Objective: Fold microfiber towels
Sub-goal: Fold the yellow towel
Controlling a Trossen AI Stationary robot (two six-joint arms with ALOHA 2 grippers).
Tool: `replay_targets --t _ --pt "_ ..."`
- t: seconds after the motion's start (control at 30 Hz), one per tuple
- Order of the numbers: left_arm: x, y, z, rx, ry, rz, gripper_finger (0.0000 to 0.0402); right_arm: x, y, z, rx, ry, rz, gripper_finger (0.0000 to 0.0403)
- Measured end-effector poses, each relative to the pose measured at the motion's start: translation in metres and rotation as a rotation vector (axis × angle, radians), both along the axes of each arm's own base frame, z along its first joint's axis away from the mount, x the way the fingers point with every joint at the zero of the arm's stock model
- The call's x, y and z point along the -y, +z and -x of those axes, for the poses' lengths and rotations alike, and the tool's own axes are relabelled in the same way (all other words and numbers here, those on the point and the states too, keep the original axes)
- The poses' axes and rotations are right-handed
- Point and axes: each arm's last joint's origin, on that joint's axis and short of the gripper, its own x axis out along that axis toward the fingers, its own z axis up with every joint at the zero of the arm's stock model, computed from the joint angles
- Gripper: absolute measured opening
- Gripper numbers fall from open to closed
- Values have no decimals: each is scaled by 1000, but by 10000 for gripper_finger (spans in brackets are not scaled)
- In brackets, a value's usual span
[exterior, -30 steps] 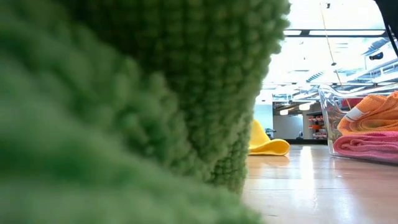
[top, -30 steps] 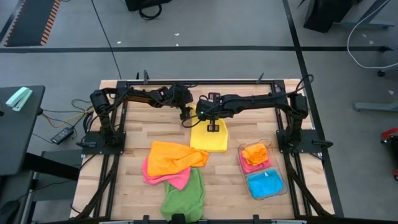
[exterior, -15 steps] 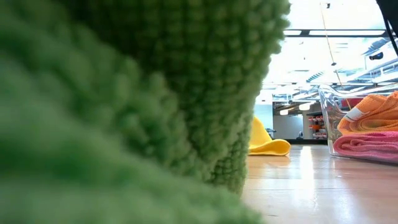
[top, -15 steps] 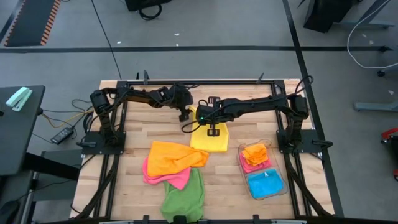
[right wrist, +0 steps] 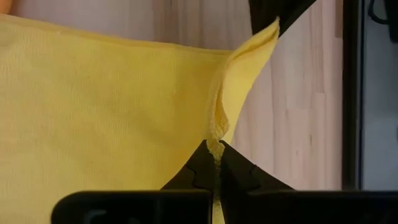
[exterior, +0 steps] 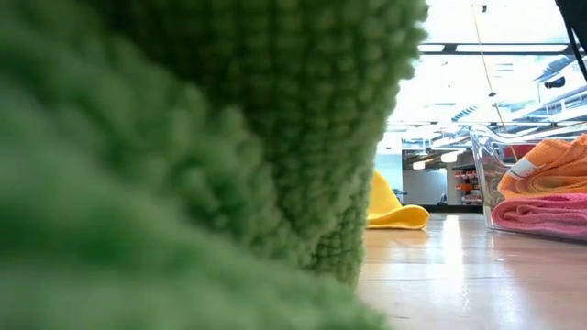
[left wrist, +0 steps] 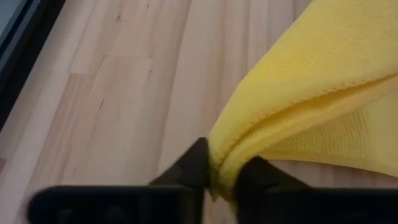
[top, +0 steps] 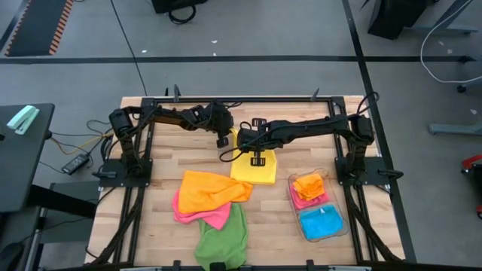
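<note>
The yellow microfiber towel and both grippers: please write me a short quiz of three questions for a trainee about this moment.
1. True or false: the left gripper is shut on an edge of the yellow microfiber towel.
2. Multiple choice: the clear rectangular plastic bin holds folded towels of which colours? A) green and yellow B) orange, pink and blue C) only blue
3. Fill in: on the wooden table, the loose orange towel lies on top of a ____ towel.

Key:
1. True; the right gripper also pinches this towel.
2. B
3. Pink, with the green towel beside them.
</note>
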Motion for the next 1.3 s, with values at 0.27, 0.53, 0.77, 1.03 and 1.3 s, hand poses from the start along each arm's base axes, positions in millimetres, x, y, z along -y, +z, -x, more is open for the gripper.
replay_targets --t 0.27,0.53,0.77,1.03,1.3 --pt "17 13 -1 -10 -70 2 13 0 0 1 -2 -7 -6 13" --pt "18 54 16 27 -41 -45 18 17 25 13 43 -81 80 13" --pt "14 101 27 114 -34 -183 10 51 60 32 142 -113 139 13" --pt "-25 165 36 135 87 -332 8 118 85 38 232 -36 392 13" --pt "-26 192 40 130 101 -350 9 137 107 53 350 -54 414 13"
